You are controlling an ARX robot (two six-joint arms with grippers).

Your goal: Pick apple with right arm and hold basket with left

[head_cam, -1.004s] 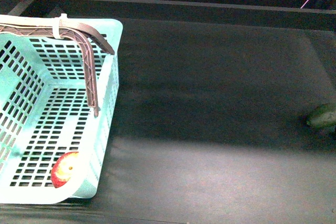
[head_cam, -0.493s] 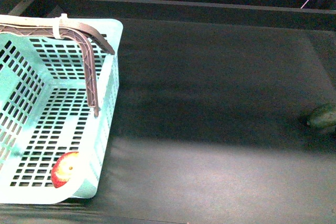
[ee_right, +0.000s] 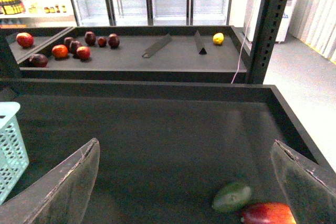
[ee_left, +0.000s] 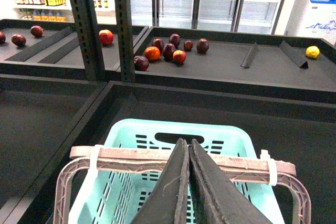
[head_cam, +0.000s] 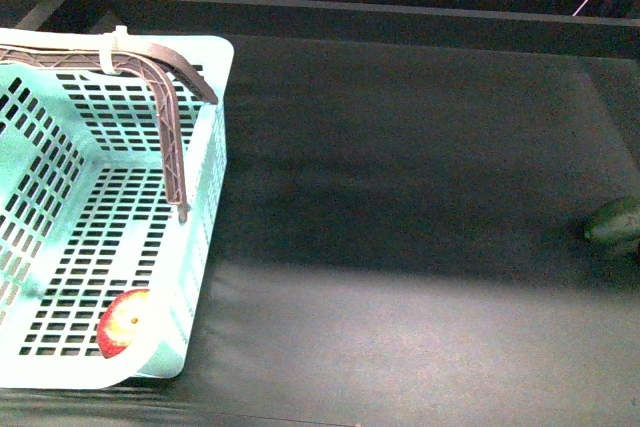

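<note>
The turquoise basket point(head_cam: 212, 162) stands at the left in the front view, its brown-grey handle point(head_cam: 171, 137) lying across the top. A red apple point(head_cam: 124, 323) with a yellow patch lies on the basket floor in the near right corner. Neither arm shows in the front view. In the left wrist view my left gripper point(ee_left: 185, 142) is shut and empty, its tips just above the middle of the handle point(ee_left: 131, 154) over the basket point(ee_left: 157, 127). My right gripper point(ee_right: 185, 141) is open and empty above the dark mat; a corner of the basket point(ee_right: 10, 145) shows beside it.
A dark green lumpy object point(head_cam: 614, 219) lies at the mat's right edge; in the right wrist view it point(ee_right: 231, 196) touches a red fruit point(ee_right: 269, 214) cut off by the frame. A raised black rim point(head_cam: 400, 9) bounds the mat. Shelves beyond hold several fruits point(ee_left: 168, 51).
</note>
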